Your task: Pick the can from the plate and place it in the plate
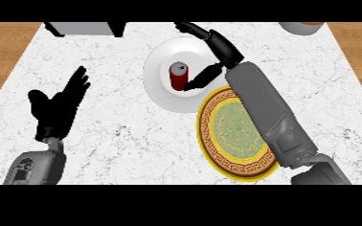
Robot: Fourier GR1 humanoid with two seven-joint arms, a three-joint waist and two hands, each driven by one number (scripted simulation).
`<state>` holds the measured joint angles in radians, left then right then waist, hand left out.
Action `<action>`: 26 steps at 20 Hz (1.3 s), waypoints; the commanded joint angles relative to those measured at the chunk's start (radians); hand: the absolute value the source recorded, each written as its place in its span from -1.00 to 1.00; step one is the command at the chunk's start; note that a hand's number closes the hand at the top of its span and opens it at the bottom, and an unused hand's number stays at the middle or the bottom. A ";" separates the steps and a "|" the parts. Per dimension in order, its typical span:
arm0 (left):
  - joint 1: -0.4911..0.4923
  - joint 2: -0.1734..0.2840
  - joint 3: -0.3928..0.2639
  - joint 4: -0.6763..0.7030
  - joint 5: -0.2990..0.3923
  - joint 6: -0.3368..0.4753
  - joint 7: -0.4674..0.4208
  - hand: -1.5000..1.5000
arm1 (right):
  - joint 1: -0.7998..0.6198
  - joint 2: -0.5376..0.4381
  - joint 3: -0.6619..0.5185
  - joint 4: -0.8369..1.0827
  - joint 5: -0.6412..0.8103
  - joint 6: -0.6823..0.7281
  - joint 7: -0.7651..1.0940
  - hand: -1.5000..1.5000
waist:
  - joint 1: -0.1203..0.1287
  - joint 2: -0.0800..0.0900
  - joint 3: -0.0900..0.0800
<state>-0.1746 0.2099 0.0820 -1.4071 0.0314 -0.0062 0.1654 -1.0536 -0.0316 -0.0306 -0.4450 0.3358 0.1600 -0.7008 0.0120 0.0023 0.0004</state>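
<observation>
Red can [178, 75] upright on the white plate [161, 57], beside the gold-rimmed plate [212, 148] meant to receive it. Right hand [212, 45] spread open over the white plate, thumb nearly at the can, nothing held, seemingly lining up a grasp. Left hand [58, 106] resting open, fingers up, at left. No readable label or writing.

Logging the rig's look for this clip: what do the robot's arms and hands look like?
Both forearms are grey, smooth and blocky, widening toward the view's lower edge. Each ends in a black hand with slim fingers and a thumb: the left hand at the view's left, the right hand near the top centre. The left forearm has a lighter grey panel with small markings near the elbow. No cables or sleeves show.
</observation>
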 commanded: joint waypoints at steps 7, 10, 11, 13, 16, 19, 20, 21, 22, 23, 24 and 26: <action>0.018 0.000 0.002 -0.010 -0.006 -0.007 -0.010 0.00 | -0.064 -0.094 -0.106 0.134 -0.136 0.362 0.133 -1.00 | 0.015 0.006 0.000; -0.014 -0.018 -0.002 0.012 -0.018 0.003 -0.022 0.00 | -0.088 -0.106 -0.114 0.141 -0.127 0.346 0.100 -1.00 | 0.013 0.007 0.000; -0.011 0.011 0.012 0.022 0.003 -0.038 -0.031 0.00 | -0.022 -0.143 -0.091 0.152 -0.099 0.376 -0.002 -1.00 | 0.017 0.010 0.000; -0.008 -0.016 -0.012 -0.034 -0.014 -0.004 0.035 0.00 | -0.076 -0.134 -0.105 0.148 -0.112 0.365 0.056 -1.00 | 0.014 0.006 0.000; 0.007 -0.016 -0.012 -0.026 -0.008 -0.023 -0.003 0.00 | -0.031 -0.158 -0.098 0.186 -0.088 0.339 -0.045 -1.00 | 0.025 0.012 0.000; -0.021 -0.016 -0.002 0.055 -0.022 -0.022 -0.060 0.00 | -0.044 -0.220 -0.096 0.220 -0.076 0.368 -0.055 -1.00 | 0.032 0.020 0.000; -0.059 -0.011 -0.011 -0.009 -0.019 -0.010 0.043 0.00 | -0.033 -0.219 -0.104 0.227 -0.082 0.358 -0.068 -1.00 | 0.034 0.018 0.001; -0.011 -0.024 -0.021 -0.039 -0.022 -0.008 0.027 0.00 | -0.061 -0.218 -0.106 0.226 -0.082 0.355 -0.046 -1.00 | 0.036 0.015 0.001; -0.046 -0.013 -0.007 -0.002 -0.012 -0.018 0.027 0.00 | -0.048 -0.264 -0.105 0.238 -0.078 0.381 -0.072 -1.00 | 0.043 0.022 0.001; -0.025 -0.009 0.002 0.055 -0.011 -0.040 -0.048 0.00 | -0.049 -0.233 -0.106 0.231 -0.076 0.333 -0.077 -1.00 | 0.037 0.021 0.001; -0.073 -0.027 0.005 0.069 -0.022 -0.004 -0.030 0.00 | -0.046 -0.205 -0.104 0.237 -0.074 0.308 -0.077 -1.00 | 0.033 0.020 0.001; -0.058 -0.018 -0.001 0.015 -0.009 -0.019 0.010 0.00 | -0.055 -0.301 -0.094 0.244 -0.061 0.396 -0.087 -1.00 | 0.044 0.022 0.002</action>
<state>-0.2148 0.1872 0.0729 -1.3899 0.0109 -0.0173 0.1603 -1.1109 -0.2683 -0.1306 -0.2224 0.2598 0.4545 -0.7023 0.0492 0.0217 0.0013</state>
